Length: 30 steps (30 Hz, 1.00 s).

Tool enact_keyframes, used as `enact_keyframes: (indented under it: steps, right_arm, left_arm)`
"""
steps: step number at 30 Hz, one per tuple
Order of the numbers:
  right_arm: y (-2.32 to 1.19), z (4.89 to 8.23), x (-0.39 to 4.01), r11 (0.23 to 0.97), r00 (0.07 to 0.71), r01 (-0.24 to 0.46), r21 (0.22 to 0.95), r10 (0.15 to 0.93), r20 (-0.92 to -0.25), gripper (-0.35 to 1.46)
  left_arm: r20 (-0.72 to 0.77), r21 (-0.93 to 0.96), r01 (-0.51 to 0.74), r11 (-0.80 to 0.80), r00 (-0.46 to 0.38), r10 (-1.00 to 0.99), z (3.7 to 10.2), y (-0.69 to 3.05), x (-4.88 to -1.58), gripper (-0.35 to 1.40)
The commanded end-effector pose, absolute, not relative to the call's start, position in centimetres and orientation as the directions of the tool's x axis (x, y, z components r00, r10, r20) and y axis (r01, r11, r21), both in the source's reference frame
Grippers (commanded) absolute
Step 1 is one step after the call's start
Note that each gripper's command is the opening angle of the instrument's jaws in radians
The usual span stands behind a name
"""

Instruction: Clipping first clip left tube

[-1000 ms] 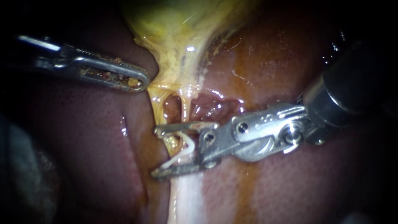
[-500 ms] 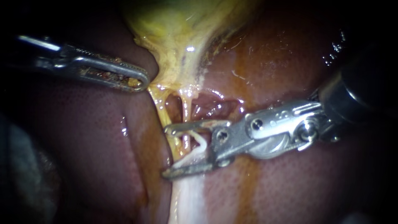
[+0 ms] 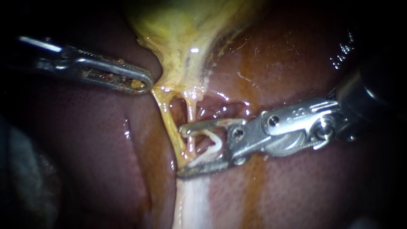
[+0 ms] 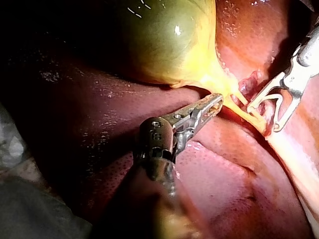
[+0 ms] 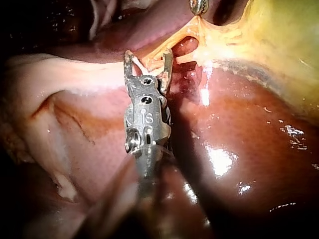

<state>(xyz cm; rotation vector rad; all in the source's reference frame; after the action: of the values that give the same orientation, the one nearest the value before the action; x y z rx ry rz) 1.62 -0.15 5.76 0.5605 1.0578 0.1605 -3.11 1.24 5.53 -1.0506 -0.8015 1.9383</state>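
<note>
The yellow gallbladder narrows into two thin strands over the liver: the left tube and the right tube. My right instrument comes in from the right, its jaws wide apart and carrying a white V-shaped clip whose legs touch both jaws. The right tube passes between the jaws; the left tube lies just at their tips. My left instrument has its jaws together on the yellow tissue at the gallbladder's neck, drawing it leftward. The left wrist view shows the right instrument beside that grip.
A pale whitish band runs down from under the right instrument's lower jaw. A raw red patch lies behind the tubes. In the right wrist view the left instrument's tip shows ahead of the right instrument's jaws.
My right instrument has drawn back to the right with the clip: its jaw tips, which reached past the left tube, now sit level with it. The left instrument has not moved.
</note>
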Motion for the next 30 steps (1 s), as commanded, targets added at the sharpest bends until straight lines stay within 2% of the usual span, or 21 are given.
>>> enact_keyframes:
  steps: [1,13,23,30]
  right_arm:
    - [-0.16,5.79,1.62,0.849,0.493,0.136,0.511,0.389,-0.778,0.49]
    - [-0.21,6.06,1.65,0.808,0.477,0.099,0.581,0.474,-0.74,0.49]
    - [-0.21,6.1,1.76,0.76,0.445,0.134,0.636,0.527,-0.724,0.47]
    - [-0.25,6.12,1.93,0.748,0.434,0.137,0.649,0.544,-0.718,0.46]
  left_arm:
    - [-0.385,-0.799,-0.331,-0.501,-0.359,0.85,5.52,1.24,-3.11,-0.35]
    - [-0.385,-0.799,-0.331,-0.501,-0.358,0.851,5.51,1.23,-3.11,-0.35]
    - [-0.385,-0.799,-0.332,-0.501,-0.358,0.851,5.5,1.22,-3.11,-0.35]
    - [-0.385,-0.799,-0.332,-0.501,-0.358,0.851,5.5,1.22,-3.11,-0.35]
